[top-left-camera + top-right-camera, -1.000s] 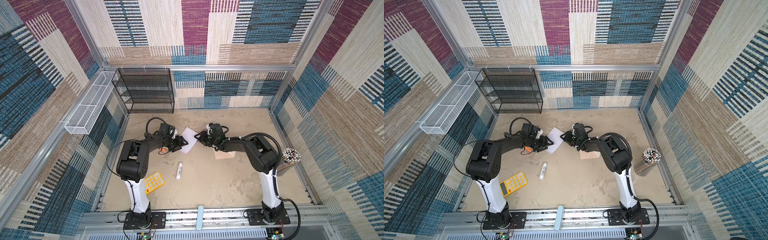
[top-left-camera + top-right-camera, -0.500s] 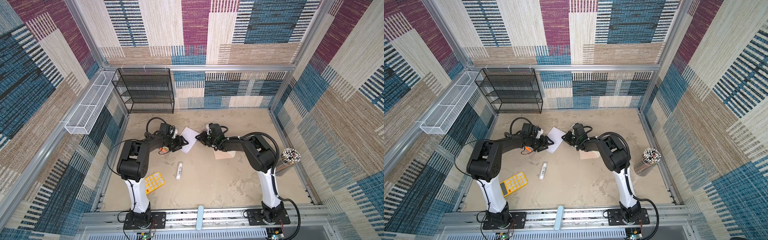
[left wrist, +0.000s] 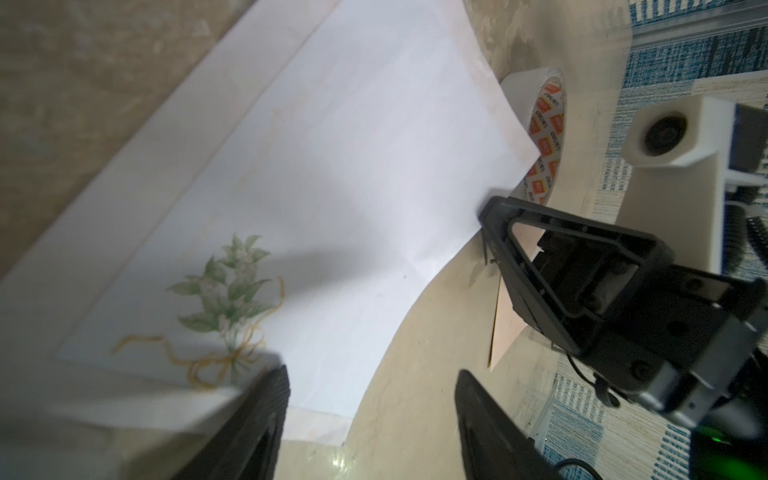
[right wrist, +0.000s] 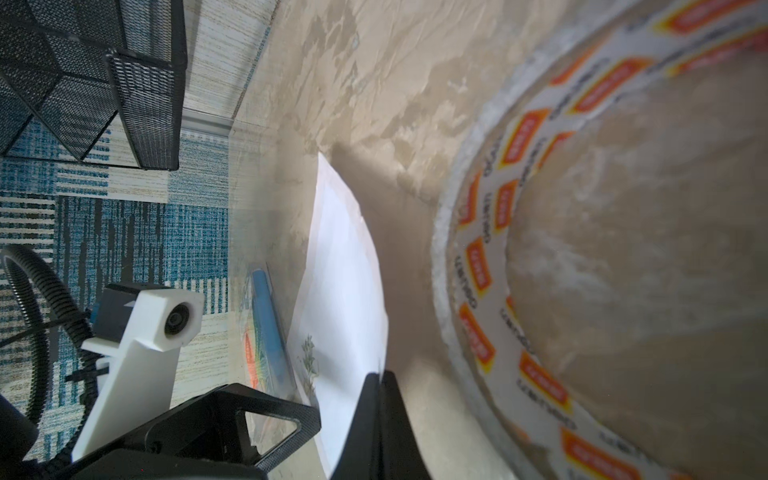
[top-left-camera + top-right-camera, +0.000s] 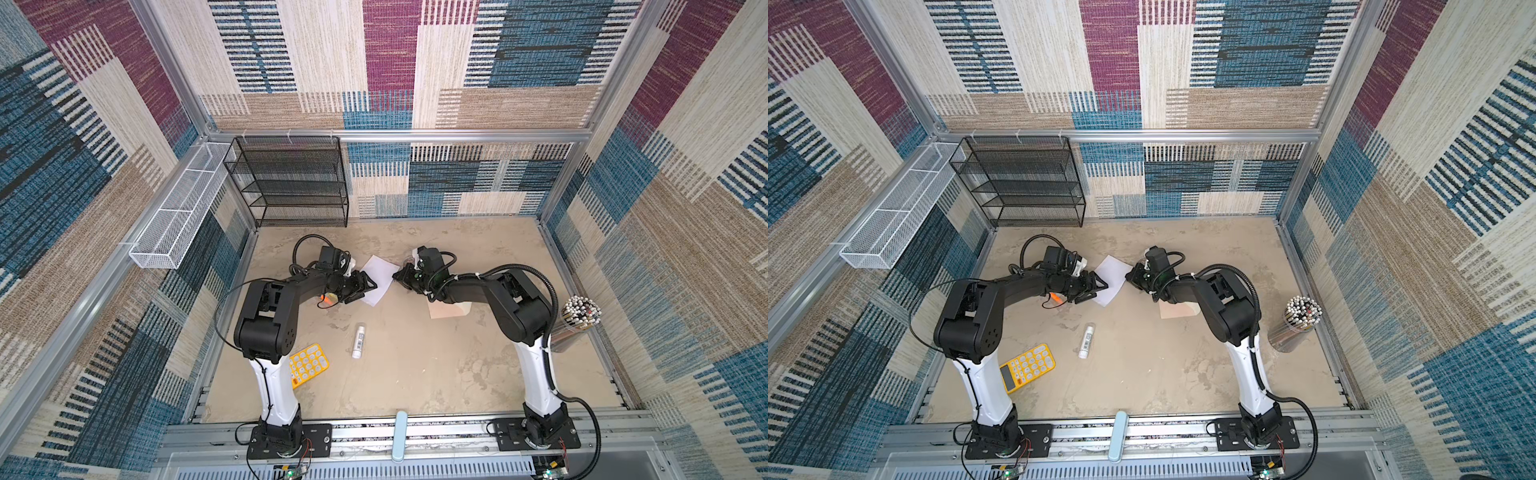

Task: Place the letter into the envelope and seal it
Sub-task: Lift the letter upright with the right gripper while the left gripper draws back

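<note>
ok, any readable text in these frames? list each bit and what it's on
"deli" (my best reading, repeated in grey beside orange patches): inner core of the tape roll; the print in the patches is too blurred to read.
yellow calculator: key markings too small to read.
white tube: dark label print too small to read.
letter: a flower print only, no words.

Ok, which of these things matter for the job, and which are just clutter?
Job: letter, envelope, right gripper shut on the letter's edge, perhaps glue stick for sealing.
Lying about: calculator, tape roll, pencil cup, black shelf, wire basket.
</note>
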